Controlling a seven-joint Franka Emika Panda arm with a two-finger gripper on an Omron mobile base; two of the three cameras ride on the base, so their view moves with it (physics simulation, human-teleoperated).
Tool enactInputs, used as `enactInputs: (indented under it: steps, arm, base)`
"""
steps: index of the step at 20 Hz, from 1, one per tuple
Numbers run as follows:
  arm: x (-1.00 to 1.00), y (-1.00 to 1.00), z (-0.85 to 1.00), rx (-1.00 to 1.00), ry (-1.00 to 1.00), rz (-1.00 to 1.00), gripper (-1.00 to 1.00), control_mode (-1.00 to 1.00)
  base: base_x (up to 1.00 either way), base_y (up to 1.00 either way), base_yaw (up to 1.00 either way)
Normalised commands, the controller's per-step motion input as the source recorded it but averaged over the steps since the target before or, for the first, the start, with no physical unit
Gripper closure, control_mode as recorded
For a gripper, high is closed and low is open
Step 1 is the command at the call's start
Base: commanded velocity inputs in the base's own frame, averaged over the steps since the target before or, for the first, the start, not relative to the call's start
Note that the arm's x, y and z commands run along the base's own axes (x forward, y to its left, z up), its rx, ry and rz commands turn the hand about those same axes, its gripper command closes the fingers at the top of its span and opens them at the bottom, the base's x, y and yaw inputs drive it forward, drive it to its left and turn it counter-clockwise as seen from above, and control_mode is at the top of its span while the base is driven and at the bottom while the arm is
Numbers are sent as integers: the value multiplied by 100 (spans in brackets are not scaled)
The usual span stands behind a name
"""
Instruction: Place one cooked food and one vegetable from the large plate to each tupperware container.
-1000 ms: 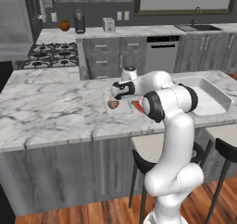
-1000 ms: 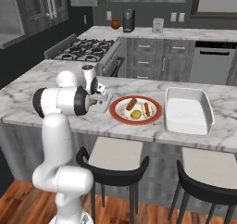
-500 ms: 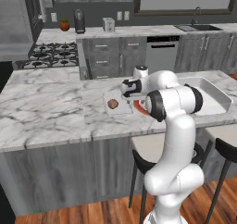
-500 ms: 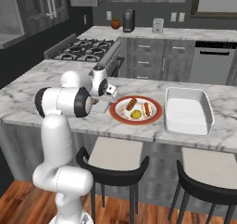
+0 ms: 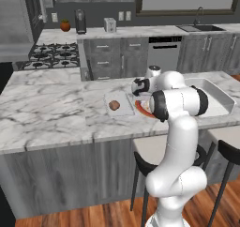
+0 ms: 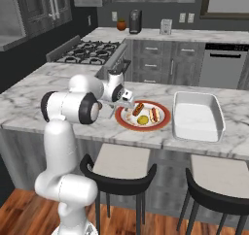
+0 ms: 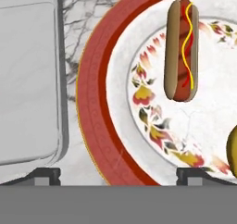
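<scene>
On the left lies the small flat container (image 5: pixel 118 104) with a brown food piece (image 5: pixel 114 105) in it; beside it the large plate (image 7: pixel 92 102) carries a hot dog (image 7: pixel 182 49) and a yellow item (image 6: pixel 142 119); the gripper (image 7: pixel 118 172) hangs wide open and empty over the plate's rim; descending here could strike the rim and tip the plate; the deep white container (image 6: pixel 197 116) sits right.

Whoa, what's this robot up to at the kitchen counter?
It is sorting food from a red-rimmed plate into two trays. A brown piece of food already lies in the small tray beside the plate. The gripper hangs open over the plate's edge, holding nothing. A hot dog, another hot dog and a yellowish item sit on the plate. The big white tray has nothing in it.
</scene>
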Motion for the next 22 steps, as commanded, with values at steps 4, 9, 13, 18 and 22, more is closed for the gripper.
enactInputs:
  steps: [4, 9, 13, 18, 22]
  arm:
    - [5, -53, 0, -1, -3, 0, -100, -100]
    - [30, -38, 0, 0, 0, 0, -100, -100]
    - [18, -38, -5, 0, 0, 0, -100, -100]
    - [34, -16, -15, 0, 0, 0, -100, -100]
    - [48, 11, -21, -2, 0, 0, -100, -100]
  base:
    - [0, 0, 0]
    - [0, 0, 0]
    - [0, 0, 0]
    - [0, 0, 0]
    - [0, 0, 0]
